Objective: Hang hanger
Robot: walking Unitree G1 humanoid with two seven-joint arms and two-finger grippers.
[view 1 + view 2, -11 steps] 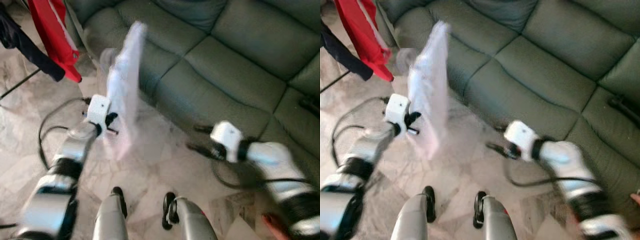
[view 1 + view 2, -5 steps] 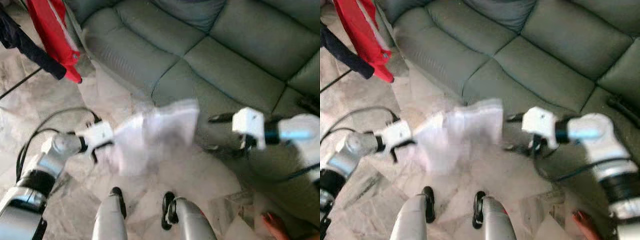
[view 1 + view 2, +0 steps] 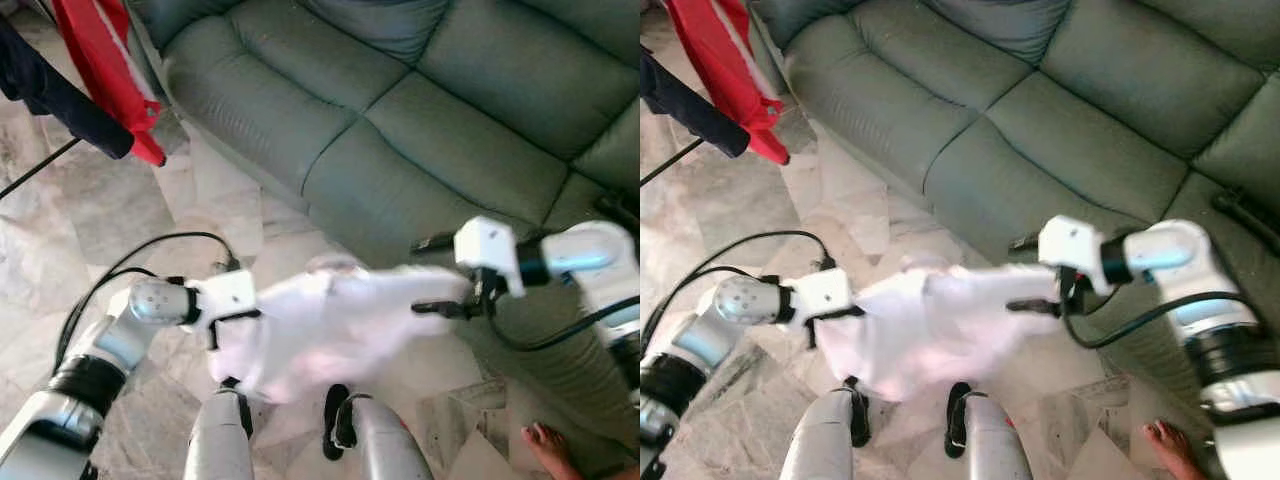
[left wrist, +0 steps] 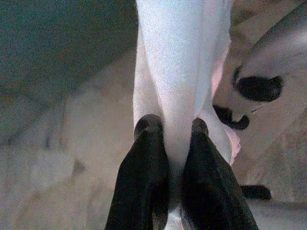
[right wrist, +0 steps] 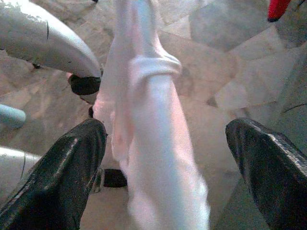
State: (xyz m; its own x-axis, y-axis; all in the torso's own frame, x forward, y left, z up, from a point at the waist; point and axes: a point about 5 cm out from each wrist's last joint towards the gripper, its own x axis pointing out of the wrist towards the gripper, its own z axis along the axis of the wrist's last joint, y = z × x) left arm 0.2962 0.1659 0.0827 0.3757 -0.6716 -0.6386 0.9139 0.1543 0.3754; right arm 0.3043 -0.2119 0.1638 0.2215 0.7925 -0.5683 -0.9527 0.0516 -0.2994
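Note:
A white garment hangs stretched sideways between my two arms, low over the marble floor and just above my legs. My left gripper is shut on one end of it; in the left wrist view both black fingers pinch the cloth. My right gripper is at the other end, open. In the right wrist view its fingers stand wide apart with the bunched cloth running between them, not touching either one. The cloth is blurred.
A green leather sofa spans the far side. A red garment and a dark one hang at the upper left. A black cable loops by my left arm. A person's bare foot is at the lower right.
The white garment swung from upright beside the left gripper down to a sideways stretch. My left gripper moved level. My right gripper came in around the garment's free end.

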